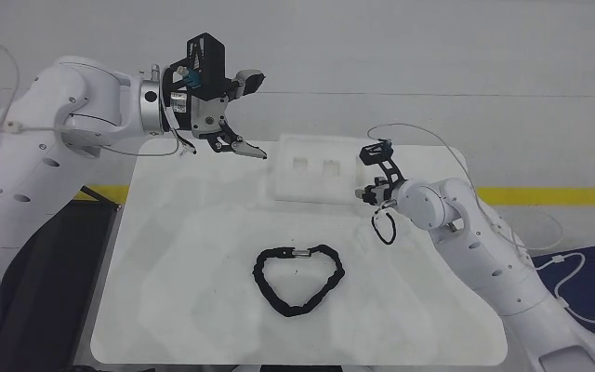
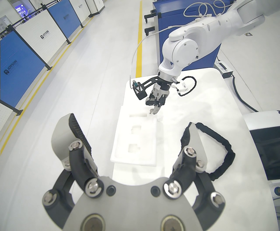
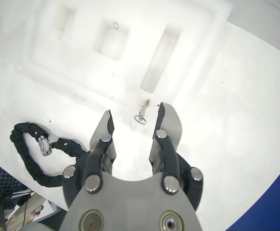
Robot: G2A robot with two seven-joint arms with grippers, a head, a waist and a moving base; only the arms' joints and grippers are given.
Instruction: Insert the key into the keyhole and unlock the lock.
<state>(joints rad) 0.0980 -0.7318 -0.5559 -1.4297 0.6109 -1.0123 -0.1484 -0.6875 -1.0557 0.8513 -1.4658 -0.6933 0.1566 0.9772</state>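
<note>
R gripper (image 3: 135, 109) open, straddling key (image 3: 141, 113), not gripping, at foam tray's (image 1: 316, 191) 3 o'clock end. L gripper (image 1: 253, 116) wide open, empty, at 10. Chain lock (image 1: 297, 279) at 6.

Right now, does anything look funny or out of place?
Yes. The key lies outside the foam tray's pockets, just past the long slot's end, with dark specks nearby. A loose little ring sits alone in the middle pocket.

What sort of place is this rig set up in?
Probably an industrial test hall or lab floor: yellow floor line, blue partition panels, a blue cabinet behind the white worktable.
</note>
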